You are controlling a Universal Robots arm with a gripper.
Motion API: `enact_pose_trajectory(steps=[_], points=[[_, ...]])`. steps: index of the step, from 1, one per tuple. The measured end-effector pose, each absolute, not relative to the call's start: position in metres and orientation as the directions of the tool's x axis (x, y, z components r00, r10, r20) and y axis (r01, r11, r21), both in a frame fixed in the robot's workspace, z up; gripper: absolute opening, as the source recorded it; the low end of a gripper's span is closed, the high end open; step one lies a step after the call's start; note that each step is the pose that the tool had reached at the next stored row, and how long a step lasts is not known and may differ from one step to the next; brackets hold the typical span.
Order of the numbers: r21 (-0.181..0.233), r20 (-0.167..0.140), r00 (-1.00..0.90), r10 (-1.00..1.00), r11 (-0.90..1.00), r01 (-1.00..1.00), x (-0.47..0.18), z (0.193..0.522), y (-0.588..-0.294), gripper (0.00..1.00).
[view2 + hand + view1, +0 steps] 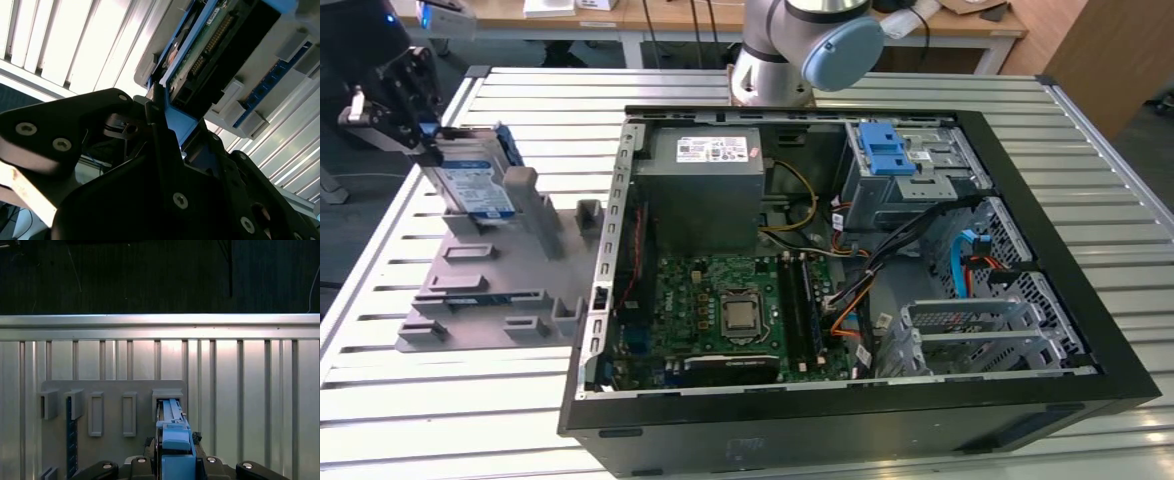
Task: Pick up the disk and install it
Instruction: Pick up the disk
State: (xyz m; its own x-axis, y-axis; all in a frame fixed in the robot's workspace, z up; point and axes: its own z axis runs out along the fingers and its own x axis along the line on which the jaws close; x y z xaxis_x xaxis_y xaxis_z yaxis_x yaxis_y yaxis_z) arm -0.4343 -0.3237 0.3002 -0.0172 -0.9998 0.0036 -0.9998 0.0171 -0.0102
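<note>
The gripper [424, 138], in the upper left of the exterior view, has its jaws clamped on the upper end of the disk [470, 185]. The disk stands upright in a slot of the grey fixture [467, 272]. The fixture rests on the slatted table [454, 420], left of the open computer case [854, 432].

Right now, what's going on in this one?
The arm's hand is closed on the disk, which stands upright at the grey rack, to the exterior view's left of the open PC case. The disk is not lifted free of the rack. It is not installed yet.
</note>
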Motion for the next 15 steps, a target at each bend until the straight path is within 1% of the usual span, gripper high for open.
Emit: enact_pose_trajectory(steps=[15], points=[[-0.010, 0.003, -0.017, -1.000, 0.017, -1.000, -0.434, 0.318, -0.324, 0.36]])
